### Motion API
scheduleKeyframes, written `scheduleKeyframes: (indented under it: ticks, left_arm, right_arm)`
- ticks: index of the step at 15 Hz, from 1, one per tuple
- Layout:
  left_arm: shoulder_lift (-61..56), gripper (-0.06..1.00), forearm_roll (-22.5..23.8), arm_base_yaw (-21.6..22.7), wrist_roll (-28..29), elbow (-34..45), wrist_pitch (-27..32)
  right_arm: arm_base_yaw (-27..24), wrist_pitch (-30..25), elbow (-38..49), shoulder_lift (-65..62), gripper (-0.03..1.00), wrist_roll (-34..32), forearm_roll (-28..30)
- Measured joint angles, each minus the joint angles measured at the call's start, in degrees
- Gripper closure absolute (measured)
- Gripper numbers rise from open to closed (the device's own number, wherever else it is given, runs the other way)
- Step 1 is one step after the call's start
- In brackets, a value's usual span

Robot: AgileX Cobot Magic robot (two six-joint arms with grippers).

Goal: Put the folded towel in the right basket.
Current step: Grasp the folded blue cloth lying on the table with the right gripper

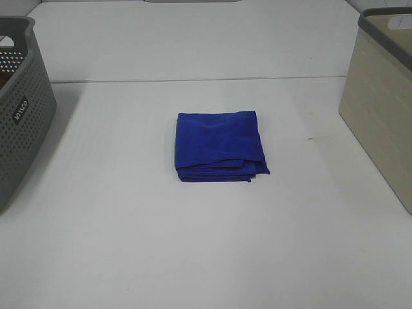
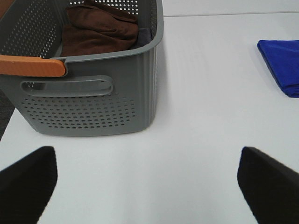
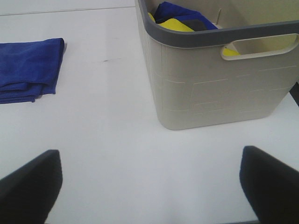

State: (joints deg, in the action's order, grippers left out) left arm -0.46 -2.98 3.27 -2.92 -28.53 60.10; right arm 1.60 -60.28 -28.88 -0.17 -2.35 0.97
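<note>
Deep-blue folded towel [image 1: 219, 145] lies flat, layered edges showing; left pincer [image 2: 145, 170] and right pincer [image 3: 149, 170] spread, released.

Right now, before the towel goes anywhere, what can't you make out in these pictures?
- Exterior high: beige basket and grey basket cut off by the frame; walls hide their contents.
- Right wrist: blue and yellow items mostly behind the beige rim.
- Left wrist: blue towel cut by the edge.
- Grey basket's label: too small to read.

Bright, even light; soft shadows; sharp.
</note>
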Motion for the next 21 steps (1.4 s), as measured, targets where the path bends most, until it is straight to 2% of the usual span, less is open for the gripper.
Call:
scheduleKeyframes:
  ticks: [21]
  left_arm:
    - [0.0, -0.03, 0.0, 0.0, 0.0, 0.0, 0.0]
  right_arm:
    - [0.0, 0.0, 0.0, 0.0, -0.02, 0.0, -0.34]
